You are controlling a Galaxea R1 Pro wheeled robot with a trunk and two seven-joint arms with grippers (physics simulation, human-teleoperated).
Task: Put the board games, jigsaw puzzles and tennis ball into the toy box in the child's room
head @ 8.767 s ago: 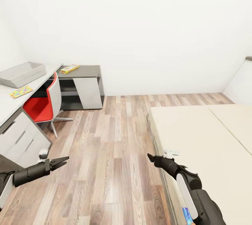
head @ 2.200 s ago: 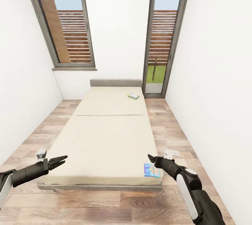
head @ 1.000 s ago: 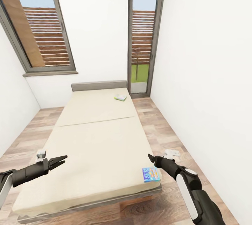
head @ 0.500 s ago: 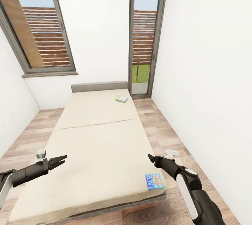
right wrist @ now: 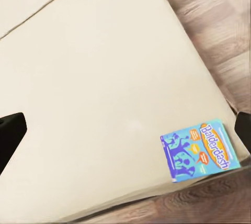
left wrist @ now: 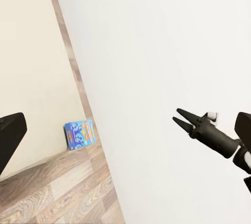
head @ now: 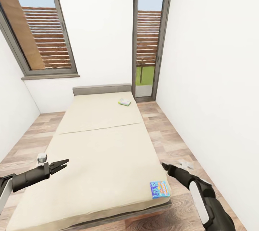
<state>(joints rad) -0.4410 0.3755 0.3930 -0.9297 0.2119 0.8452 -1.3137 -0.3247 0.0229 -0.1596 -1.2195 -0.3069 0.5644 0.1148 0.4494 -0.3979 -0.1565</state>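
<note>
A narrow white-walled room with a pale wood-plank floor (head: 169, 141) holds a long beige mattress bed (head: 100, 144) with a grey headboard (head: 101, 89) at its far end; behind it stand a tall grey-framed window (head: 43, 33) and a glazed door (head: 147, 44), both looking onto brown slatted fencing. The bed surface is flat and bare apart from two boxes: a bright blue flat board game box (head: 159, 189) printed with cartoon figures lies at the near right corner, touching the mattress edge; a small green and white board game box (head: 124, 102) lies far off by the headboard, toward the door side.

The black left gripper (head: 60, 164) hovers over the near left part of the bed, its pointed fingers a little apart and holding nothing; the black right gripper (head: 166, 167) hangs just beyond the bed's right edge, near the blue box; whether its fingers are parted cannot be told from the head view, and from the left wrist view they look narrowly apart and empty (left wrist: 184, 118).

Compared with half a second ago, the right arm sits lower and further right; the blue box, bed and left arm stand almost where they were.
</note>
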